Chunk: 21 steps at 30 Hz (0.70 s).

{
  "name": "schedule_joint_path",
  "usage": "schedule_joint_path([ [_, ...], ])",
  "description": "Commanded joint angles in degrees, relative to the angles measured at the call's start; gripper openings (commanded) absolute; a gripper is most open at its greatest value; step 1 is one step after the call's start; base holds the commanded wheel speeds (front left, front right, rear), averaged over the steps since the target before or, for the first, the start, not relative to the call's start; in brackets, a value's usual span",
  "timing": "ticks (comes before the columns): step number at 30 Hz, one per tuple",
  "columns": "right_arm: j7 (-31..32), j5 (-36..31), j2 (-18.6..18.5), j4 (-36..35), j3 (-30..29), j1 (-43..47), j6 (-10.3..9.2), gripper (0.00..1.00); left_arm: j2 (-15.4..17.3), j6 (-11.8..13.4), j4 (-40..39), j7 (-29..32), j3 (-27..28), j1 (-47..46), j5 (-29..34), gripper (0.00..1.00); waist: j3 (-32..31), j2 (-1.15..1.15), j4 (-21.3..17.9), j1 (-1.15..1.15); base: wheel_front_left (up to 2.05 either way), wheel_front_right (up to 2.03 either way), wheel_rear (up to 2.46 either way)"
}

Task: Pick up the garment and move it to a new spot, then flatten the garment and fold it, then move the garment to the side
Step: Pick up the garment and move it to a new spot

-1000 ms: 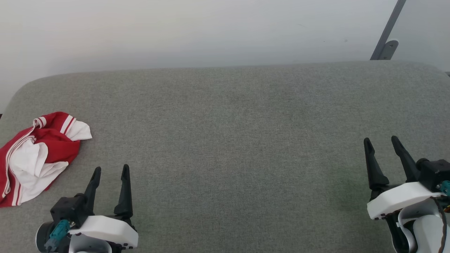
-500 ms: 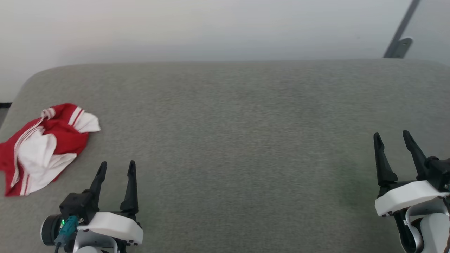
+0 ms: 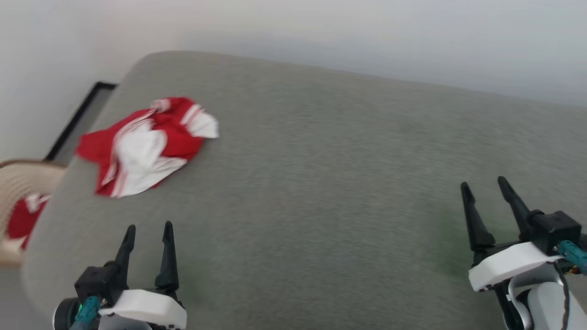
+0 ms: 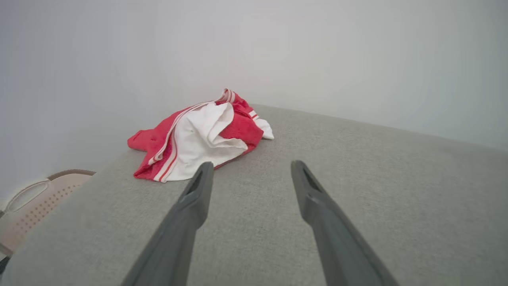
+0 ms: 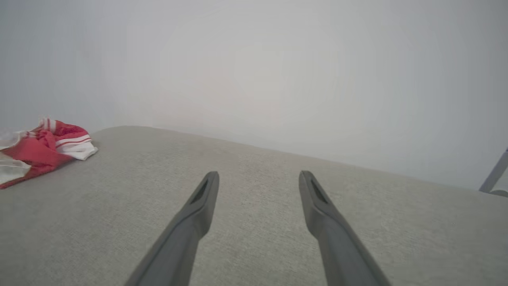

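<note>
Plainly, the crumpled soft red short-sleeved shirt (image 3: 142,146), showing white inner fabric and white-and-red striped trim, lay in a loose heap on the grey fabric-covered table (image 3: 321,192), close to its rounded far-left corner, at about ten o'clock in the head view. The left tool (image 3: 149,225) sat low at seven o'clock in that view, its two long dark fingers spread apart and holding nothing. The shirt lay ahead of it toward twelve o'clock, apart from the fingertips. In the left wrist view the heap sat at eleven o'clock just beyond the left finger's tip, with bare grey cloth between the two fingers. The right tool (image 3: 484,182) stood at four o'clock in the head view, well apart from the shirt, its fingers likewise parted and empty over bare table. Off the table's left edge, at nine o'clock, stood a beige perforated basket holding a small red-and-white cloth bundle (image 3: 20,217). A plain pale wall (image 3: 321,27) rose behind the table.
</note>
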Motion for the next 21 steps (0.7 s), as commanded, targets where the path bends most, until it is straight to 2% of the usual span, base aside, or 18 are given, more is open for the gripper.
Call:
schedule_joint_path([
  [1, -0.28, 0.33, 0.12, -0.1, 0.32, -0.3, -0.02, 1.0, -0.15, 0.11, -0.29, -0.33, -0.17, 0.44, -0.11, 1.0, 0.26, 0.0, 4.5, 0.0, 0.0, 0.0, 0.0],
  [7, -0.28, 1.0, 0.74, 0.54, 3.81, -0.59, -0.02, 1.0, -0.14, 1.75, -1.1, -0.33, -1.44, 2.2, -3.61, 1.0, -0.02, 0.0, 10.78, 0.0, 0.0, 0.0, 0.0],
  [11, -0.28, 1.57, 1.16, 1.02, 6.23, -1.27, -0.02, 1.0, -0.17, 2.62, -1.96, -0.33, -1.76, 3.35, -5.21, 1.0, -0.05, 0.0, 12.9, 0.0, 0.0, 0.0, 0.0],
  [17, -0.28, 2.01, 1.58, 1.32, 7.83, -1.99, -0.02, 1.0, -0.18, 3.47, -2.88, -0.32, -2.2, 4.35, -6.83, 1.0, 0.59, 0.0, 13.23, 0.0, 0.0, 0.0, 0.0],
  [21, -0.28, 2.41, 1.32, 1.57, 8.09, -2.75, -0.02, 1.0, -0.18, 2.2, -2.75, -0.32, -2.47, 2.16, -6.02, 1.0, 2.1, 0.0, 10.97, 0.0, 0.0, 0.0, 0.0],
])
